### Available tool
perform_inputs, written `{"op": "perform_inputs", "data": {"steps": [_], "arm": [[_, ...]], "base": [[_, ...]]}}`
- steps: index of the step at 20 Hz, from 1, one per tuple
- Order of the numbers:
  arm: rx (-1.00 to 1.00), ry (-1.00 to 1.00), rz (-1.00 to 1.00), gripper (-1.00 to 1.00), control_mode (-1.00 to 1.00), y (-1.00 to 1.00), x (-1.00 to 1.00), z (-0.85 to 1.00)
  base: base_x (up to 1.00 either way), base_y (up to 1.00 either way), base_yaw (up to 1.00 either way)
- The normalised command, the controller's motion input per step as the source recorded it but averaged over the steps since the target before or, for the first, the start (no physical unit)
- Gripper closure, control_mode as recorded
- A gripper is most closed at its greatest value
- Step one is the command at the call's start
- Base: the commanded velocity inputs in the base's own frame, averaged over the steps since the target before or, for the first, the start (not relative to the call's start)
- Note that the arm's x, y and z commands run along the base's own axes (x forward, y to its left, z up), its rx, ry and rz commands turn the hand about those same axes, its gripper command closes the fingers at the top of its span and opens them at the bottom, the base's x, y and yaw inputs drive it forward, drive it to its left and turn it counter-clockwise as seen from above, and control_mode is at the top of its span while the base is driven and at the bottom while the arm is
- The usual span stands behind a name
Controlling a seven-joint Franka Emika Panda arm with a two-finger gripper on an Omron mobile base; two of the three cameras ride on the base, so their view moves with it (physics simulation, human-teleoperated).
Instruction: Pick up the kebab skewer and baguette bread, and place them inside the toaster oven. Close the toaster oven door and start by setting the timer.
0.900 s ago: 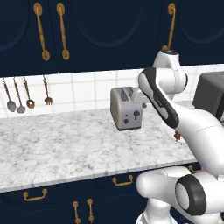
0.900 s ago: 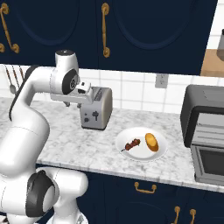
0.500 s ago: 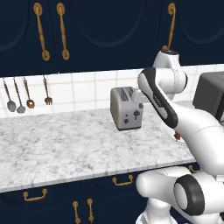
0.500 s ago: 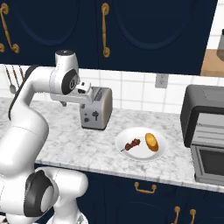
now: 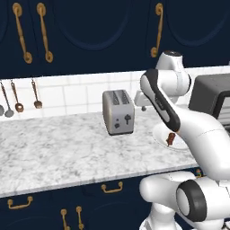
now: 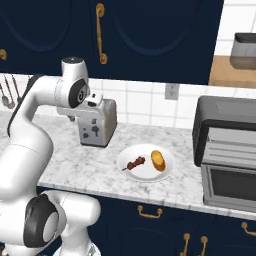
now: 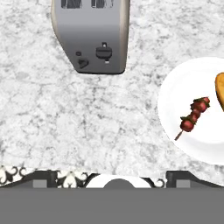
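The fingers (image 7: 112,176) stand spread wide with nothing between them, their dark tips (image 7: 43,176) just showing at the bottom of the hand view, high above the marble surface (image 7: 87,118). Taking the white plate (image 7: 173,94) as the landmark: in the hand view the fingers hover well off its left side, nearer the silver toaster (image 7: 89,35), which stands apart from the plate on that same side.

The kebab skewer (image 7: 192,116) lies on the plate, slanted, meat chunks bunched toward its upper end and bare stick poking out below. The baguette bread (image 6: 158,160) rests on the same plate just beside the skewer, apart from it. The toaster oven (image 6: 227,150) stands beyond the plate's far side from the toaster, and its door (image 6: 230,186) is folded down open.

The step in hand seems to be reaching for the skewer. To do it well, I would carry the hand across until it is centred over the meat, turn the wrist so the fingers straddle the stick crosswise, then descend straight and close on the chunks rather than the thin stick. Keeping clear of the bread matters, since a nudge could roll it.
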Motion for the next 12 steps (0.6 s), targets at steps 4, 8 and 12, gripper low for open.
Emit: {"op": "perform_inputs", "data": {"steps": [4, 8, 12], "arm": [[0.00, 0.00, 0.00, -1.00, 1.00, 0.00, 0.00, 0.00], [0.00, 0.00, 0.00, -1.00, 1.00, 0.00, 0.00, 0.00], [0.00, 0.00, 0.00, -1.00, 1.00, 0.00, 0.00, 0.00]], "base": [[0.00, -0.67, 0.00], [0.00, -0.68, 0.00], [0.00, -0.67, 0.00]]}}
